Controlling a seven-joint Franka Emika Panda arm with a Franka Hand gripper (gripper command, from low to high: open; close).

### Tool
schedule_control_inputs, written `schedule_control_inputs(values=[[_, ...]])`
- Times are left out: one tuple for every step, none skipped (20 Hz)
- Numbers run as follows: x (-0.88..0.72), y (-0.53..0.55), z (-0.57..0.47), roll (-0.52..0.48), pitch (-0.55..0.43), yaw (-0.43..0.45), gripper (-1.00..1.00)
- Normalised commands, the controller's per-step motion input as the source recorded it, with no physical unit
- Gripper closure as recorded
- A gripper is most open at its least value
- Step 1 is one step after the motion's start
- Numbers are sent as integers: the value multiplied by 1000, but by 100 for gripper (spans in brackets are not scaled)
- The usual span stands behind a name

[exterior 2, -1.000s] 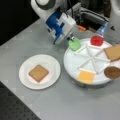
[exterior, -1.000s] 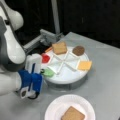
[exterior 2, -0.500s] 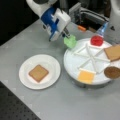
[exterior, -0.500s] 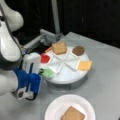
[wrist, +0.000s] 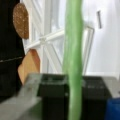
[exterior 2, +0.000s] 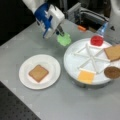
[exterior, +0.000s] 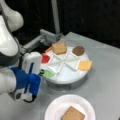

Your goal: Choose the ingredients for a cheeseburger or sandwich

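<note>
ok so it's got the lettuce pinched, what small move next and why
Probably carry the lettuce sideways toward the paper plate. The gripper holds it off the divided tray, near the tray's rim, while one bread square lies bare on the plate.

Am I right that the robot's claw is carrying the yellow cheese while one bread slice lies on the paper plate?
Not quite: the gripper carries the green lettuce, as a front view shows. The yellow cheese lies in the divided tray. One bread slice does lie on the paper plate.
</note>
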Motion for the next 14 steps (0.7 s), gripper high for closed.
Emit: schedule_control_inputs(values=[[542,-261,56,-52,154,155,100],[529,-242,75,-47,161,163,100],[511,-229,94,-70,176,184,100],[519,-238,110,-93,189,208,100],[520,-254,114,-100,188,236,100],[532,-276,111,-99,178,264,100],[563,-301,112,-95,165,290,100],[577,-313,92,-103,149,320,100],[626,-329,76,-111,146,332,100],[628,-330,51,-102,152,330,100],[644,-322,22,-124,139,350,100],[667,-312,0,-137,144,358,100],[665,-303,-15,-131,153,353,100],[667,-288,-34,-136,162,350,100]])
